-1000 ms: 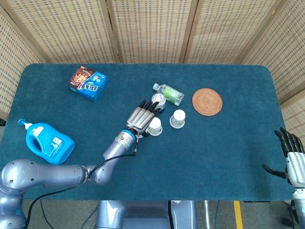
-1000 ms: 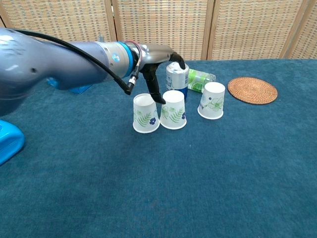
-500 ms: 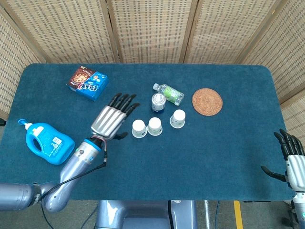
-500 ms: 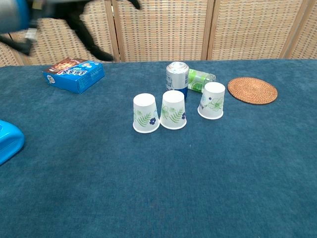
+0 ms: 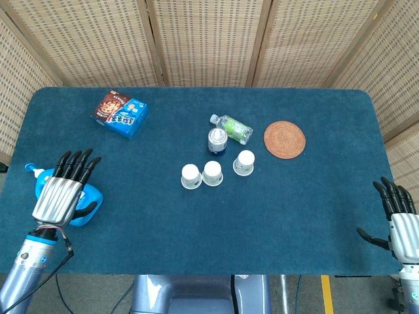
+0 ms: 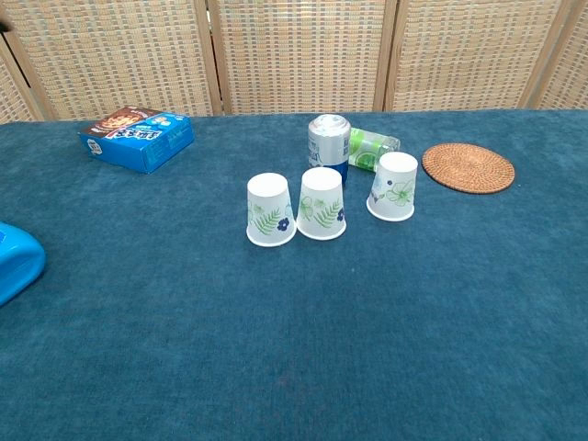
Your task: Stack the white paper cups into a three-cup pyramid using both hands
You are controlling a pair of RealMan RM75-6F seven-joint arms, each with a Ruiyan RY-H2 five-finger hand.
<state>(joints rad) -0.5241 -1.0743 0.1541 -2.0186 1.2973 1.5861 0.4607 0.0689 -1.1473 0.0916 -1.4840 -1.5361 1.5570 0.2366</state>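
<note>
Three white paper cups are shown inverted on the blue table [image 5: 294,216], none stacked. The left cup [image 6: 270,210] and middle cup [image 6: 322,203] are set side by side, their rims touching or nearly so; the right cup [image 6: 393,186] is placed apart from them, slightly further back. A can [image 6: 328,147] is seen upright just behind the middle cup, and a green-labelled bottle [image 6: 372,149] lies on its side behind the can, beside the right cup. A round woven coaster [image 6: 468,167] is laid to the right of the bottle. A blue snack box [image 6: 136,138] is placed well apart at the back left. A blue detergent bottle [image 5: 82,196] lies near the left edge of the table. The left hand [image 5: 62,188] is held over that bottle, fingers extended and slightly spread, nothing in it. The right hand [image 5: 398,219] is seen off the right edge of the table, fingers extended, thumb out, nothing held. Both hands are well apart from the cups. Wicker screens [image 5: 209,39] are seen behind the table.
</note>
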